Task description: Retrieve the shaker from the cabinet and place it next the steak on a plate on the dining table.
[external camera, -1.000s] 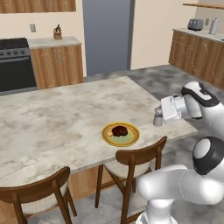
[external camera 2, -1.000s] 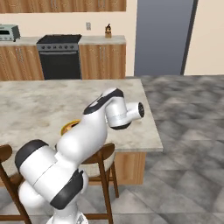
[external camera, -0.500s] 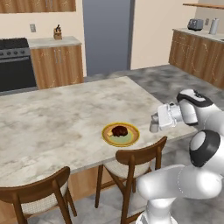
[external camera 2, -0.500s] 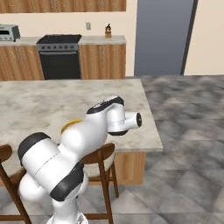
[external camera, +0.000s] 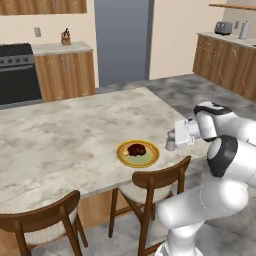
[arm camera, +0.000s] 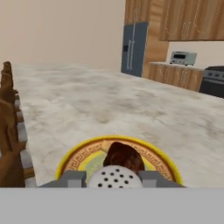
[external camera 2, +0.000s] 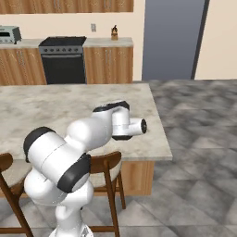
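Observation:
My gripper is shut on the shaker, a tiny grey cylinder held just right of the plate near the dining table's front right corner. Whether the shaker's base touches the top I cannot tell. In the hand view its perforated cap sits between my grey fingertips, with the gripper pointing across the yellow-rimmed plate. The dark steak lies right behind the cap, and on the plate's middle in the left base view. The wood cabinet runs along the back wall's top.
Two wooden chairs stand at the table's near edge, one directly below the plate. A black stove and a grey fridge line the back wall. Wooden counter units with a toaster stand at the right.
The arm has come down and moved left with the shaker, from above the table's right edge to table height beside the plate.

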### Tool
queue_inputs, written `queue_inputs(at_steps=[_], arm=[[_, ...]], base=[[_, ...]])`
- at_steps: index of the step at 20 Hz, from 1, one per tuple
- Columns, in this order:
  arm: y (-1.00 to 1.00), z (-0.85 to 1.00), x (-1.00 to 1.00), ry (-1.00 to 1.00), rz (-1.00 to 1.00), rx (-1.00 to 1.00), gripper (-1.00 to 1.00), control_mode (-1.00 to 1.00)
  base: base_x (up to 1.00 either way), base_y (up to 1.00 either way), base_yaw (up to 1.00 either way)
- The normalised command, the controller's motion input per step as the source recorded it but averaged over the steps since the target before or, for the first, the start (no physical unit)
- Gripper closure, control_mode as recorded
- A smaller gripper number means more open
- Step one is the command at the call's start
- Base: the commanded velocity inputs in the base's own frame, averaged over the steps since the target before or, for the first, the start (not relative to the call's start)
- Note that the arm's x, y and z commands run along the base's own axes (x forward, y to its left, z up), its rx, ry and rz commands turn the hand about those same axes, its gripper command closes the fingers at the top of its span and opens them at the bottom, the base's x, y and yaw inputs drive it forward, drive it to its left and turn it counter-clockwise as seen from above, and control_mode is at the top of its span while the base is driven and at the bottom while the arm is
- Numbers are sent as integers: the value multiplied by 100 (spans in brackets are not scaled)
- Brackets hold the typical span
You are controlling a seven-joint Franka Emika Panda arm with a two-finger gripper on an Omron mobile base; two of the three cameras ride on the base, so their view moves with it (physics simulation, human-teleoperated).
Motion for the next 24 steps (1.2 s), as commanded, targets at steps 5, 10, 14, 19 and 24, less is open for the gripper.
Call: queue_inputs(at_steps=[5,10,14,19,24], arm=[[-3,-5,21,0,1,0,100,-100],[0,-24,19,0,3,2,100,-100],[0,-26,18,0,1,0,100,-100],[0,-22,22,0,0,0,100,-100],[0,-18,40,0,0,0,100,-100]], base=[[0,0,0],[0,0,0],[0,0,0],[0,0,0],[0,0,0]])
